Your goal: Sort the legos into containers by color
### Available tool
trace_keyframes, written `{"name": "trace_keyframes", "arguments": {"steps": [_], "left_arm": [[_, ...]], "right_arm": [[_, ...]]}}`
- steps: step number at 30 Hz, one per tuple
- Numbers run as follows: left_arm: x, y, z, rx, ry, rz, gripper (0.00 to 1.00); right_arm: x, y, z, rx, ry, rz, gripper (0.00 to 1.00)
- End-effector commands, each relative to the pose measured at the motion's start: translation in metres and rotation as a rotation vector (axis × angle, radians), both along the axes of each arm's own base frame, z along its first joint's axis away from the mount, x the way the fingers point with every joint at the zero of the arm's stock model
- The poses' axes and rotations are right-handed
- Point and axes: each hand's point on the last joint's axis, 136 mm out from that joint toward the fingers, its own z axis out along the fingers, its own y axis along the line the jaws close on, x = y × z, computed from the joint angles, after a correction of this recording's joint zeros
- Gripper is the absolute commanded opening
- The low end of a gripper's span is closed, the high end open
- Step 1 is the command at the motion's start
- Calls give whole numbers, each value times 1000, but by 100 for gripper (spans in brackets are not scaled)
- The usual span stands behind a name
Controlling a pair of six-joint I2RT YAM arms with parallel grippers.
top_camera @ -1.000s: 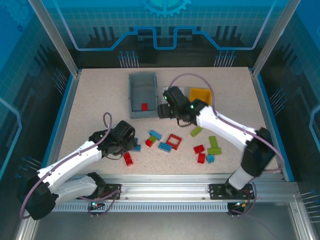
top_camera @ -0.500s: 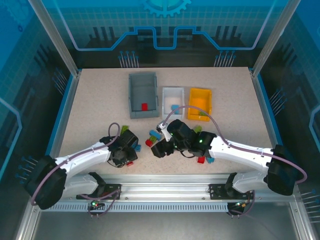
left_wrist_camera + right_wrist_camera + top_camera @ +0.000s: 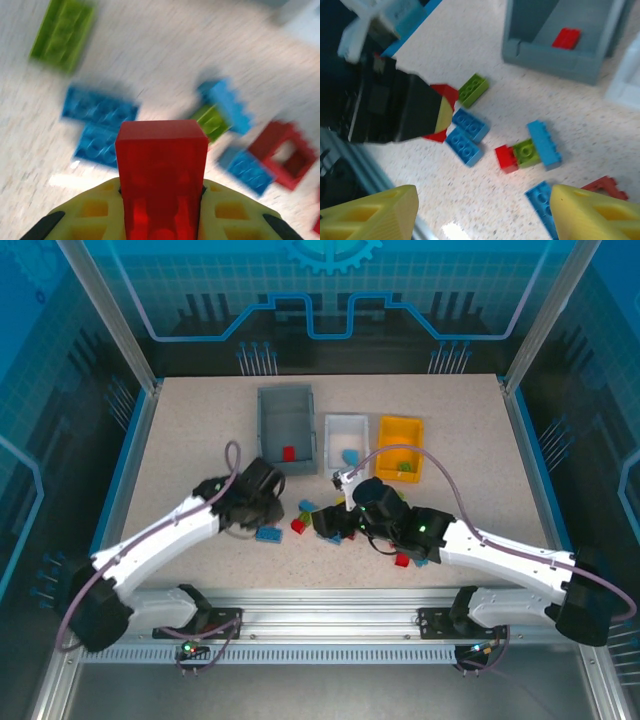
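**Left arm carries a red brick while the right arm hovers over the pile**

The left gripper (image 3: 161,202) is closed on a red brick (image 3: 161,160). The brick is pinched between the gripper's yellow fingers (image 3: 95,210), just in front of the grey bin (image 3: 263,435). The grey bin already holds one small red block (image 3: 288,452).

The right gripper (image 3: 482,202) hangs with its fingers spread wide and empty. It is over the loose bricks (image 3: 467,134) scattered in front of the grey bin and to its right.

The likeliest trouble is a collision. The two arms are working close together, so a swing toward the grey bin could knock one into the other. The red brick also stands well past the fingertips. A bump against the grey bin's near wall could twist it free and drop it outside.
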Motion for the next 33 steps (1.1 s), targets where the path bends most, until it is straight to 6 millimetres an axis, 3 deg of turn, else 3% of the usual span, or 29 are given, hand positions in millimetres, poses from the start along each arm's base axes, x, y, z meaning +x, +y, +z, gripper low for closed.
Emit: {"name": "trace_keyframes", "arguments": {"steps": [1, 4, 8, 13, 21, 24, 28, 33], "left_arm": [[51, -1, 19, 120, -57, -90, 17], [104, -7, 35, 157, -85, -110, 17], [165, -4, 30, 254, -73, -120, 17], [203, 15, 2, 365, -8, -108, 17], [218, 27, -43, 426, 78, -114, 21], [214, 25, -55, 418, 109, -113, 33], [210, 23, -47, 392, 90, -100, 47], [208, 15, -12, 346, 15, -94, 49]], "right_arm": [[32, -16, 16, 69, -73, -166, 72], [47, -23, 24, 90, -110, -220, 73], [67, -25, 20, 153, -113, -242, 74], [83, -13, 18, 252, -124, -201, 76], [88, -2, 13, 261, -91, -179, 76], [86, -5, 9, 252, -83, -188, 76], [83, -13, 9, 234, -84, -202, 77], [78, -32, 1, 176, -64, -253, 78]]}}
